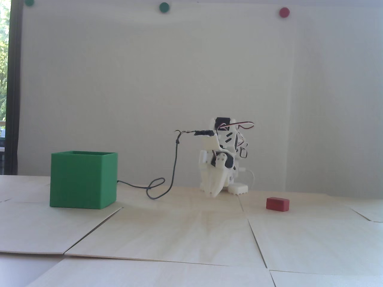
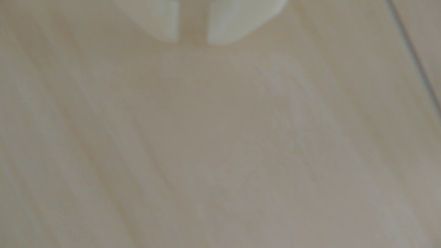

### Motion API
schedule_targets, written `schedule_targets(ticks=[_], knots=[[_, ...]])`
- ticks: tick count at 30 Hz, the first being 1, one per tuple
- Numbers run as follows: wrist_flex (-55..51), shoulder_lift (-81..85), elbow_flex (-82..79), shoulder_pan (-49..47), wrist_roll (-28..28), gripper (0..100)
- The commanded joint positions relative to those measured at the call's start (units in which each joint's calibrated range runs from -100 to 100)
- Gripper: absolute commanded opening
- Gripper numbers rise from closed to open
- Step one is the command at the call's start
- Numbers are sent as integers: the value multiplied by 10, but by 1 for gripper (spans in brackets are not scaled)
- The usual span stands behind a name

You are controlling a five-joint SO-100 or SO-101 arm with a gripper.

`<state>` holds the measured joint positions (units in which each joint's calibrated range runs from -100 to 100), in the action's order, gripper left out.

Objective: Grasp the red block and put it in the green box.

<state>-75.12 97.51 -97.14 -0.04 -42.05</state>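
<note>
Folded low at the back of the table (image 1: 191, 227): white arm (image 1: 223, 155), gripper (image 1: 213, 195) pointing down, tips just above or on the wood. In the wrist view, blurred, two pale fingers (image 2: 164, 21) entering from the top edge with a narrow strip of wood between them; jaws slightly apart, clamped on nothing.

Red block (image 1: 277, 204) lying flat on the table, to the right of the gripper in the fixed view and a little nearer the camera, apart from it, untouched. Green box (image 1: 83, 180) standing upright well off to the left, open at the top, inside hidden from this low angle. Nothing between gripper and block; only the cable between gripper and box.

Thin dark cable (image 1: 173, 167) hanging from the arm's upper part, looping on the table and running to just beside the box's right wall. Small white ridged piece (image 1: 238, 189) at the arm's foot.

Table of pale wood panels with faint grain, laid edge to edge, dark seams between, one seam also in the wrist view's upper right corner. Behind, plain white wall (image 1: 149, 89) with two round green dots (image 1: 164, 7) and one round red dot (image 1: 284, 12) near the top. Dark window frame (image 1: 13, 89) at far left, bright foliage beyond.

Box matte, thin-walled, cube-like; block a small solid brick with softly rounded edges; arm of white plastic with black parts.
</note>
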Motion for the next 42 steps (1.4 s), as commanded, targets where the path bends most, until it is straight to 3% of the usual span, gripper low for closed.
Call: schedule_targets(ticks=[1, 26, 34, 42], knots=[[-21, 11, -9, 7, 4, 3], [-19, 11, -9, 3, 0, 3], [80, 11, -9, -210, 1, 3], [77, 18, -9, -310, 4, 3]])
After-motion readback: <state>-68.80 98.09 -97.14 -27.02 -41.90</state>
